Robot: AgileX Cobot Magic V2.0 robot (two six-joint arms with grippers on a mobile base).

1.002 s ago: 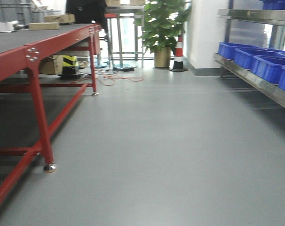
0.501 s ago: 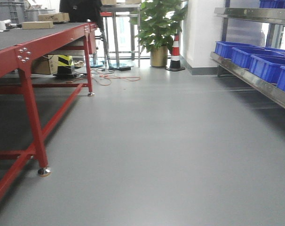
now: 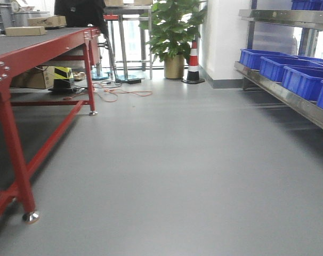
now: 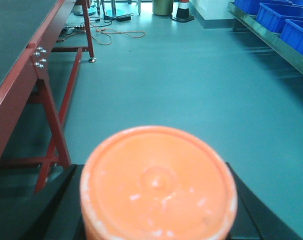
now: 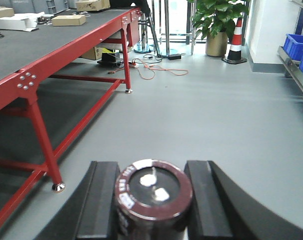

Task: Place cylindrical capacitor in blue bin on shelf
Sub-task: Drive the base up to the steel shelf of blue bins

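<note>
At nine o'clock in the front view, the red-framed surface is standing beside the grey floor. The left hand is pinching the cylindrical capacitor — its orange end is filling six o'clock of the left wrist view. The right hand is gripping a dark maroon cylinder. At three o'clock, the shelf is carrying blue bins.

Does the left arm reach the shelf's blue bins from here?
Probably not yet: the left gripper holds the cylindrical capacitor facing down the aisle, while the shelf and blue bins sit off right across bare floor. Nothing blocks the way.
</note>
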